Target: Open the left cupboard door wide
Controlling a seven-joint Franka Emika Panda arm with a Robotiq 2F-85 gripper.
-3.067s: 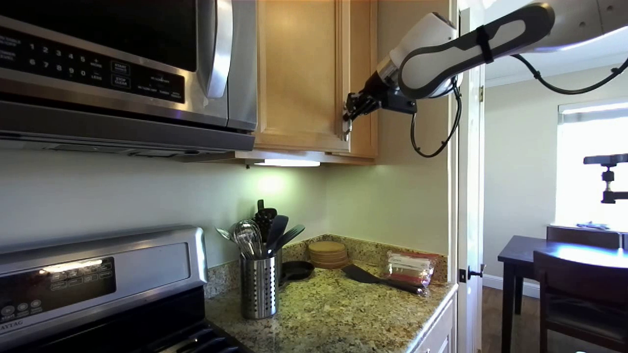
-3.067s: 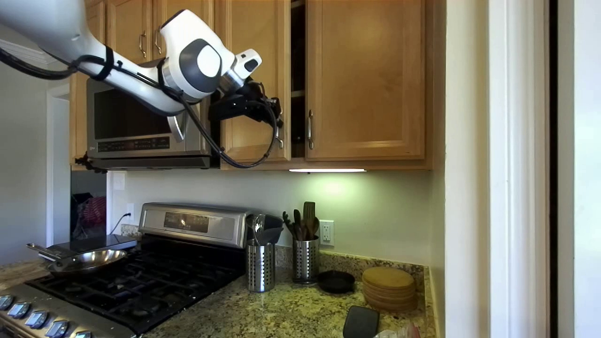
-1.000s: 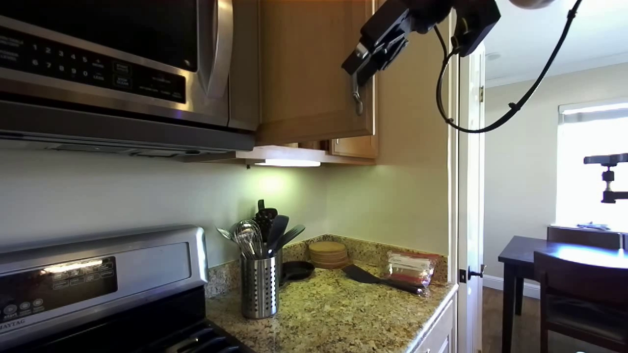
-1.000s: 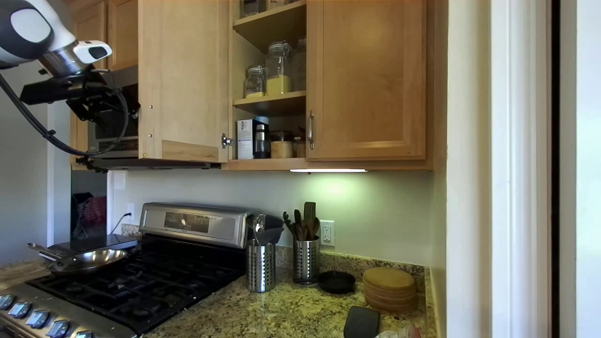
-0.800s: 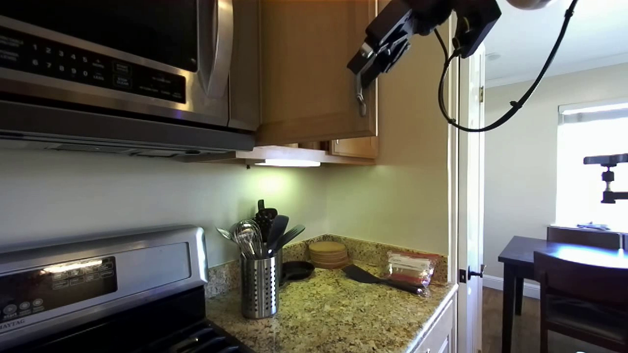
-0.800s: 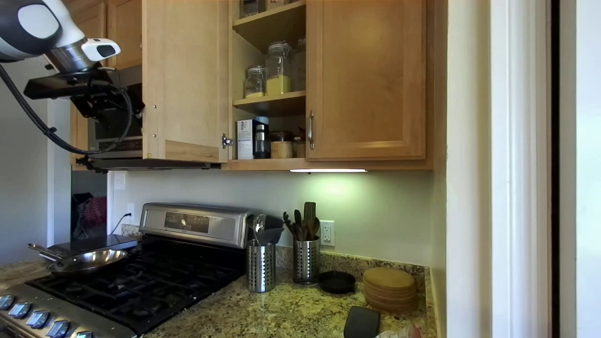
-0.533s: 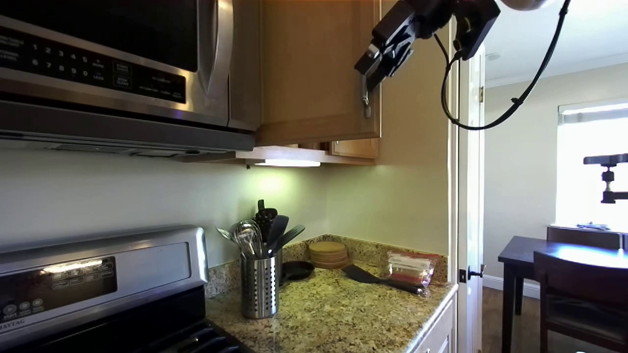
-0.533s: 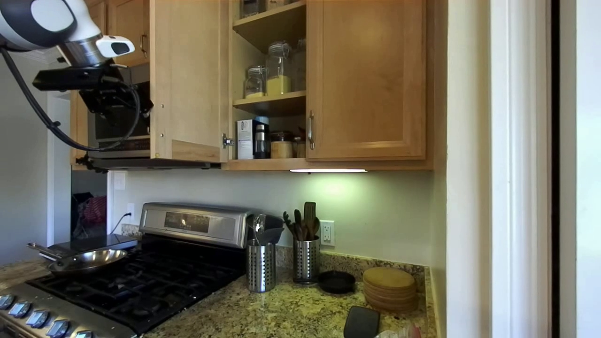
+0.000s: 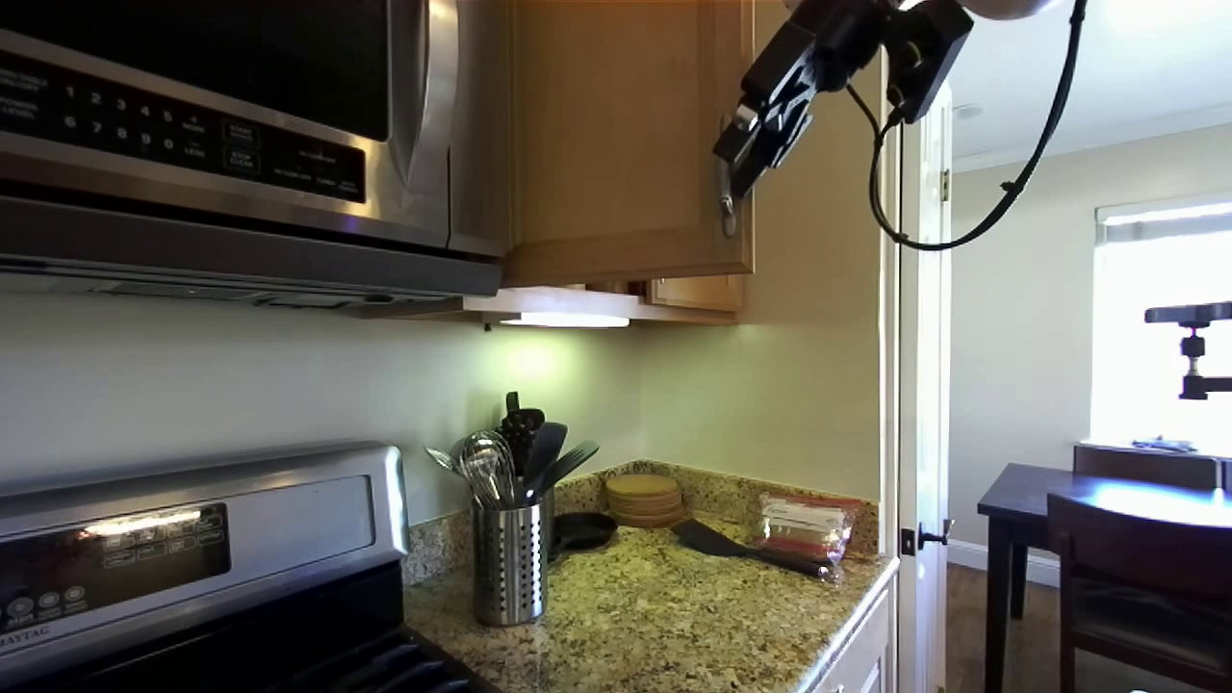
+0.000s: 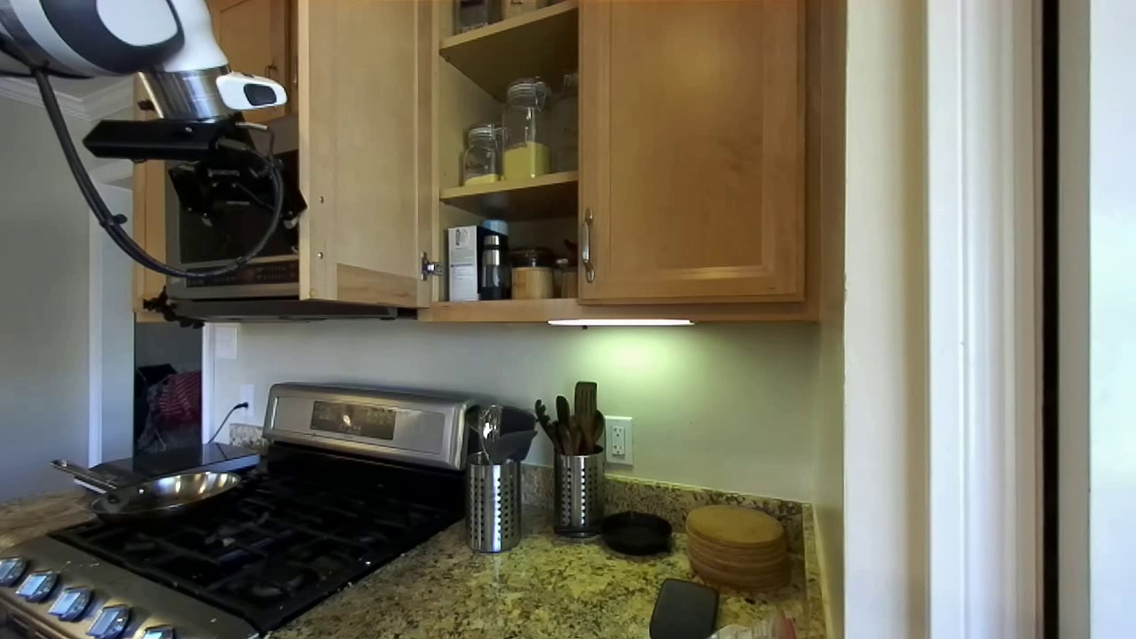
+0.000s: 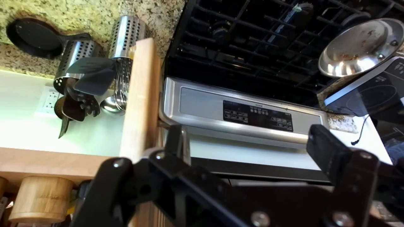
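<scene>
The left cupboard door, light maple, stands swung far out from the cabinet. Its front face [image 9: 616, 144] and its inner face [image 10: 368, 142] show in the exterior views; in the wrist view it appears as a pale upright edge [image 11: 135, 107]. A silver bar handle [image 9: 728, 212] sits low by its free edge. My gripper [image 11: 246, 137] is open at that handle. One finger [image 11: 173, 138] lies between the door and the handle bar [image 11: 186, 148]; the opposite finger [image 11: 326, 151] stands well apart, with nothing gripped. In an exterior view the fingertips are mostly hidden by the door edge.
Cabinet shelves [image 10: 515, 185] hold several jars and a white box. The matching right door [image 10: 692, 142] is closed. The steel microwave [image 9: 414, 231] hangs directly beside the open door's hinge side. Below are the stove [image 10: 266, 532], utensil holders [image 9: 508, 568] and a pan [image 10: 169, 493].
Three seconds ago the door was only slightly ajar; it then swung far out. Over the last second its free edge and my gripper drifted right in both exterior views, slightly back toward the cabinet.
</scene>
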